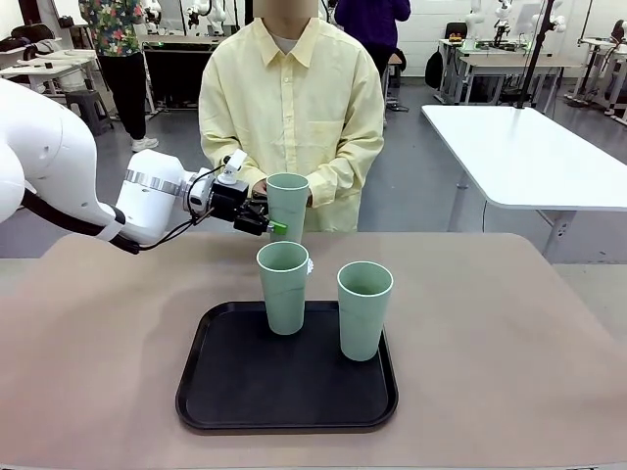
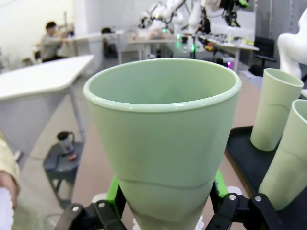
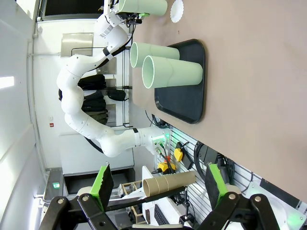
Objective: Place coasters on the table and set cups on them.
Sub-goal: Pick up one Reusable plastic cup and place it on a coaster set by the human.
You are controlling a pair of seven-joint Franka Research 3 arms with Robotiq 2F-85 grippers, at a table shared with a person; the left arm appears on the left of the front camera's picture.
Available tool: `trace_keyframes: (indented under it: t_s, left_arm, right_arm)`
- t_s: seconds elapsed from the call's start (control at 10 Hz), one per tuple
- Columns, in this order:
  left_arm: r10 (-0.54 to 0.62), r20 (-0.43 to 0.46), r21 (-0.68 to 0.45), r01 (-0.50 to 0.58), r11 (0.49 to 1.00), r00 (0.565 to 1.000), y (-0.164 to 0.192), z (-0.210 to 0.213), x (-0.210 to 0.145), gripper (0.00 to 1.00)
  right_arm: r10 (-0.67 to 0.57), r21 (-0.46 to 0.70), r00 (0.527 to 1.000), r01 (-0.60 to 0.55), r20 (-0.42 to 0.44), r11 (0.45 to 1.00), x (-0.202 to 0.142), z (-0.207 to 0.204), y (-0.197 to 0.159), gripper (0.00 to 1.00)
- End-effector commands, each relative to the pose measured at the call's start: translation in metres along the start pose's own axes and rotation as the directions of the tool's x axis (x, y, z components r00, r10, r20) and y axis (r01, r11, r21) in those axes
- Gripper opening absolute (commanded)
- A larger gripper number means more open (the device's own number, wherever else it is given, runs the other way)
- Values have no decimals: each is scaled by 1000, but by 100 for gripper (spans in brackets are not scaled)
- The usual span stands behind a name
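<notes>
The left gripper (image 1: 277, 223) is grasping the upright cup (image 1: 287, 201) low on its wall beyond the tray (image 1: 196, 392), holding it right over the coaster (image 3: 176, 10) lying on the surface (image 1: 490, 323), likely calling for a straight lowering, while the right gripper (image 3: 158, 191) is hanging released.

Robotics laboratory, open-plan: one jointed white robot arm (image 1: 59, 157) reaching over a beige table (image 1: 509, 323), with white-topped work tables (image 1: 529, 157) ranged behind on a bare grey floor (image 1: 411, 196). Furnishings include a black office chair (image 2: 261, 48) and a low grey stool (image 2: 60, 163) (a dark mug (image 2: 66, 142) parked on it). On the robot's side, a tangle of cables with yellow plugs (image 3: 178, 154) and a long cardboard tube (image 3: 168, 181) stored beside them.
</notes>
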State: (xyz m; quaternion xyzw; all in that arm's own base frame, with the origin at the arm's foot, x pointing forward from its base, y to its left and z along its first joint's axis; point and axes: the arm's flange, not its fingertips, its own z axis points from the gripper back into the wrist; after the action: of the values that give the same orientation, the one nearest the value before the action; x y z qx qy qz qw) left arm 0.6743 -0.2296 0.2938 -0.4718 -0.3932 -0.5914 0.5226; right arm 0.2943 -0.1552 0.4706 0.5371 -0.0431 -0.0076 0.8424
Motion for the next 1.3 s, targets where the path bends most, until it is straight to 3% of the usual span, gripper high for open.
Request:
trace_keyframes:
  t_s: [0.0,0.5,1.2]
  left_arm:
    - [-7,5,-9,7,1000,1000,-1,-1,2,84]
    - [6,42,-68,-3,998,999,14,3,-15,84]
    - [-28,-19,-83,26,996,999,11,-21,-44,84]
  right_arm:
    - [6,8,1000,-6,-1,1000,0,0,1,100]
    - [6,8,1000,-6,-1,1000,0,0,1,100]
    - [6,8,1000,-6,-1,1000,0,0,1,100]
